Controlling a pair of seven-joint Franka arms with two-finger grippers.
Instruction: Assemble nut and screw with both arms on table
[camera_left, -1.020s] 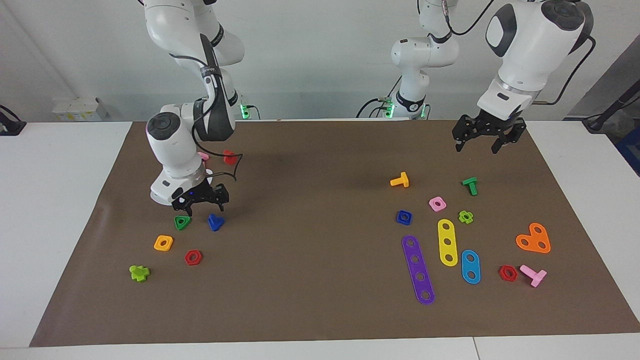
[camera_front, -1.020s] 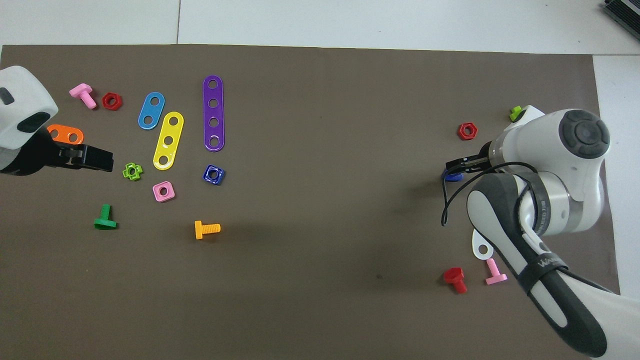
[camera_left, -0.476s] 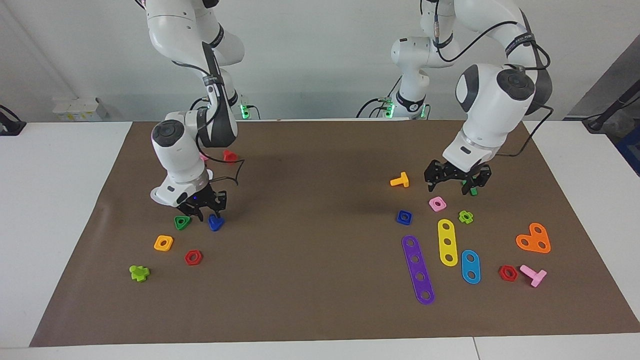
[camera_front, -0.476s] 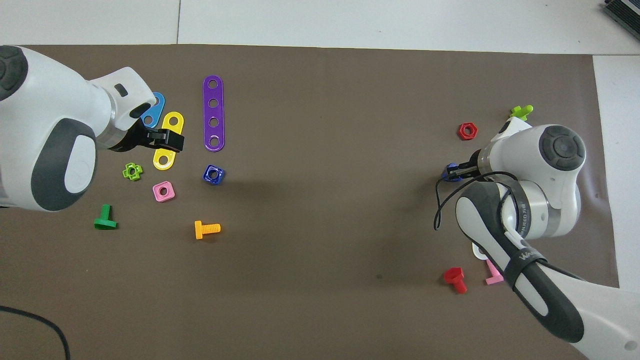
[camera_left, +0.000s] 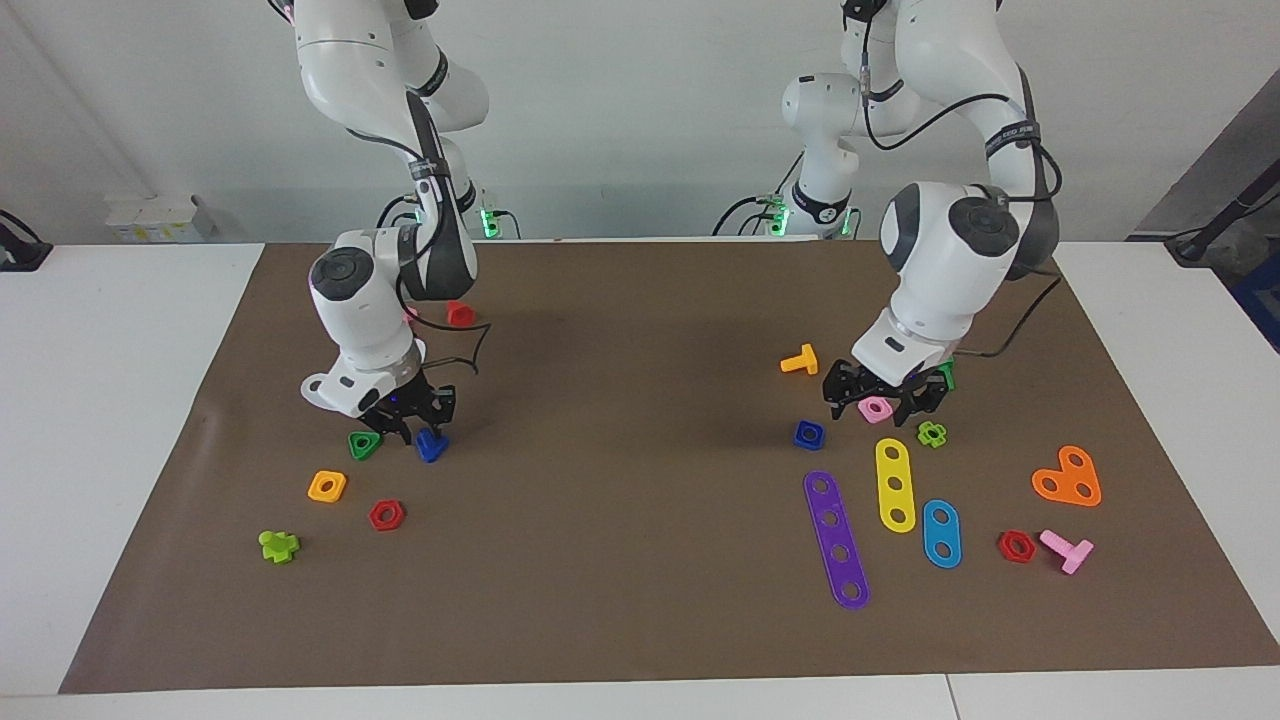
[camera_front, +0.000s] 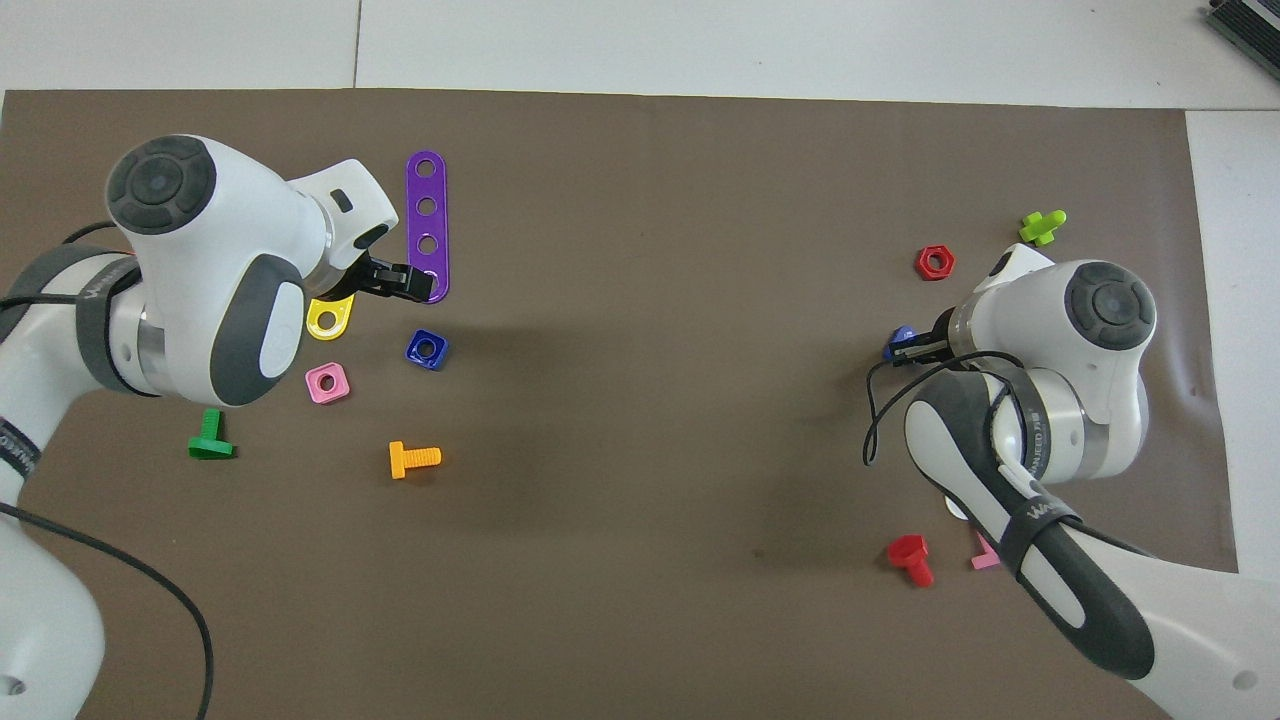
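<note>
The blue square nut (camera_left: 808, 434) lies on the brown mat (camera_left: 640, 600) toward the left arm's end; it also shows in the overhead view (camera_front: 427, 348). My left gripper (camera_left: 877, 412) is open and hangs over the purple strip's end (camera_left: 876, 408), beside the blue nut and not touching it. The dark-blue screw (camera_left: 431, 445) lies toward the right arm's end. My right gripper (camera_left: 422, 428) is open and down at the screw, its fingers on either side of it. In the overhead view the right wrist hides most of the screw (camera_front: 899, 341).
By the blue nut lie a purple strip (camera_left: 836, 538), a yellow strip (camera_left: 895, 484), an orange T screw (camera_left: 800, 360) and a light-green nut (camera_left: 932, 433). By the screw lie a green triangular nut (camera_left: 364, 445), an orange-yellow nut (camera_left: 327, 486) and a red hex nut (camera_left: 386, 515).
My left arm has swung in and down from the mat's corner to hang over the purple strip's end. My right gripper has sunk lower onto the dark-blue screw.
</note>
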